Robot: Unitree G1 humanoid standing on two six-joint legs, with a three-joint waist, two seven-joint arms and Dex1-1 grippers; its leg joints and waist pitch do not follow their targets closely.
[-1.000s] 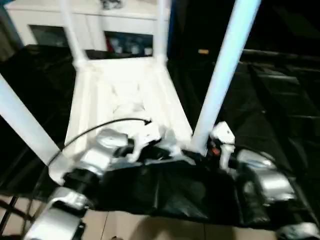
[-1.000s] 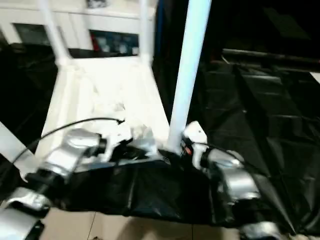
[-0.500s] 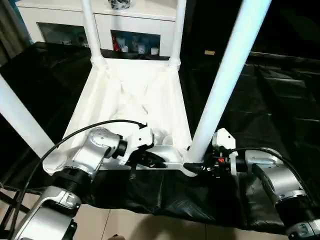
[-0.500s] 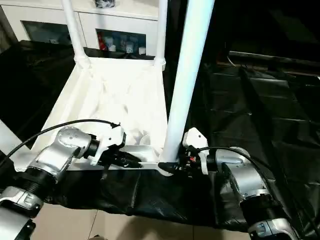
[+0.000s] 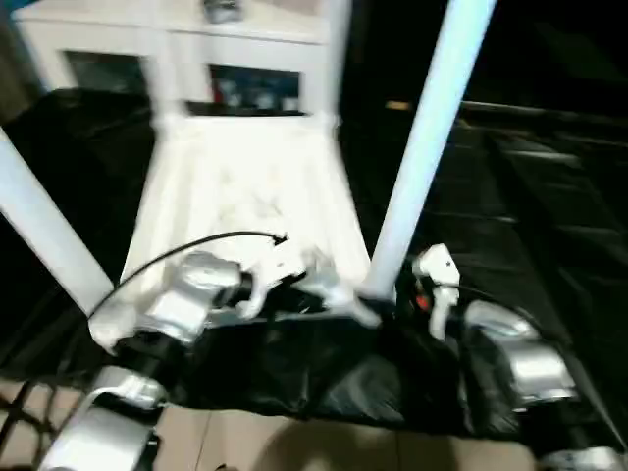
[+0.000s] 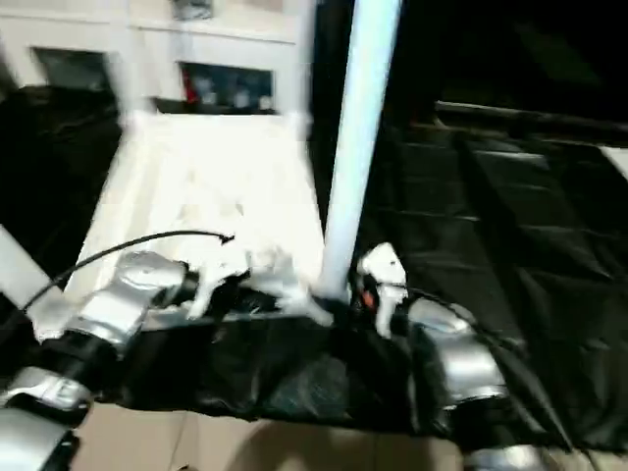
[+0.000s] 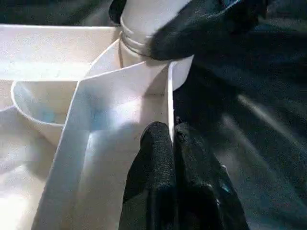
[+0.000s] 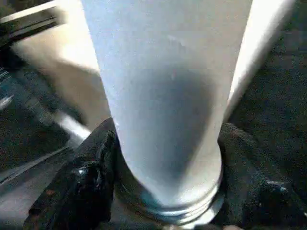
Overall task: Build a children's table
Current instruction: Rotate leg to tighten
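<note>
Table top [image 5: 250, 196] lies upside down on the surface [image 5: 549, 226], ribbed side up, near edge at the robot. 4 legs stand up from the corner sockets: near right leg [image 5: 417, 167], near left leg [image 5: 44, 231], 2 at the far corners, blurred.

Right pincer [image 8: 165, 189] is clamped around the near right leg just above its ridged collar [image 8: 168, 206], 1 black finger each side. Left pincer [image 7: 172, 158] is pinched narrow on the thin rim wall of the top, close to that same corner socket [image 7: 144, 48].

Risks, my read:
- Can't tell if the collar is fully seated in the socket. If it isn't, letting go lets the leg lean or pop out.
- The leg is long and held only at its base. A sideways tug from the right arm levers the socket and can lift or skid the whole top; it's light plastic on slick sheet.
- Left grip is on a thin edge. A slip there loses the counter-hold while the right arm pushes or twists.
- Top's near edge sits at the surface's edge. A pull toward the robot could drag it off.
- Cable [image 5: 196, 250] looping over the left forearm could snag the rim.

Surface: draped in wrinkled black plastic sheeting that hangs over the near edge. Pale tiled floor [image 5: 294, 446] below.

Room: dark, with a white cabinet [image 5: 245, 49] behind the far legs holding small items on its shelves.
</note>
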